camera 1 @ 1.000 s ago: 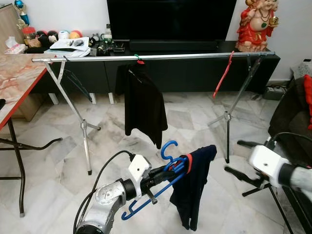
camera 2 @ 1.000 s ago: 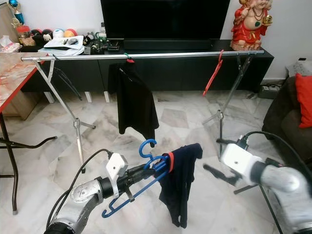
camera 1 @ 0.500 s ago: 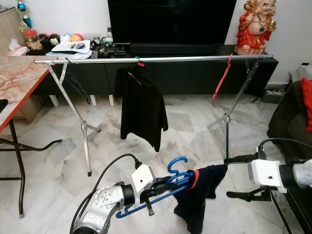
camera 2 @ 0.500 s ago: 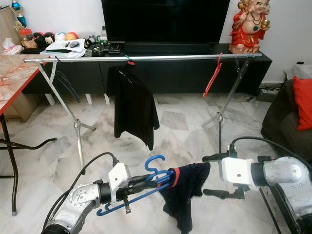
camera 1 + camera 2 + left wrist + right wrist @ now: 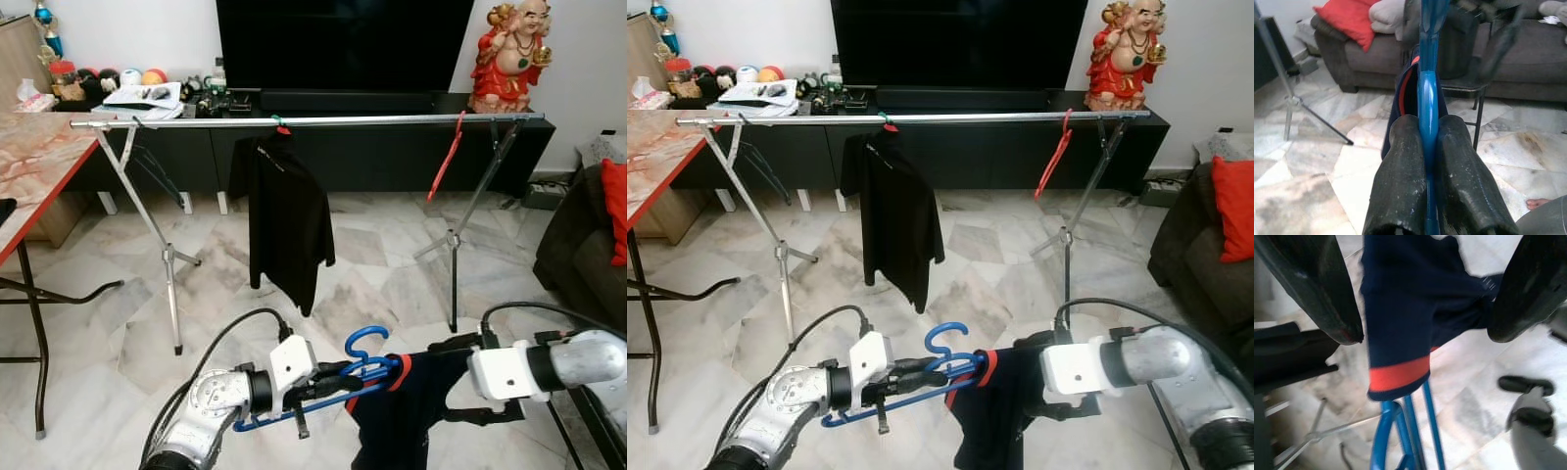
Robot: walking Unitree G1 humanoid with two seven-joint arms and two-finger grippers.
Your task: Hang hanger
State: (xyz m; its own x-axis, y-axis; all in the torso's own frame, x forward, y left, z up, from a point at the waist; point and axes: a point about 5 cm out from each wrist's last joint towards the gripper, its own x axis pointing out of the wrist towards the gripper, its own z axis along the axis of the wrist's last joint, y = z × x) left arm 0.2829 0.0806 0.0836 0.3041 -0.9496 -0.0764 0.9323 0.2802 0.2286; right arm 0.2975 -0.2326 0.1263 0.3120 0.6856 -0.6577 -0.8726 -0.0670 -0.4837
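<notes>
Left gripper (image 5: 1428, 147) is clamped on the blue hanger (image 5: 338, 387), both black fingers pressed flat against the blue bar, holding it low in front of the robot with the hook (image 5: 364, 340) turned upward. A navy garment (image 5: 407, 411) with an orange-red collar band hangs from the hanger's far end. Right gripper (image 5: 1425, 298) stands spread wide, its two fingers (image 5: 1317, 289) on either side of the navy cloth, not closed on it; whether either finger touches the cloth cannot be told.

Marble floor (image 5: 225, 284) lies beyond. Further out, a metal clothes rail (image 5: 323, 119) on crossed legs spans the room. On it hang a black shirt (image 5: 287, 220) near the middle and a bare red hanger (image 5: 446, 157) toward the robot's right. A table (image 5: 29, 162) with a red edge stands on the left; a dark sofa with a red cushion (image 5: 1232, 206) on the right. Behind the rail: a low black cabinet (image 5: 392, 147), a large television (image 5: 338, 44) and a red figurine (image 5: 509, 54).
</notes>
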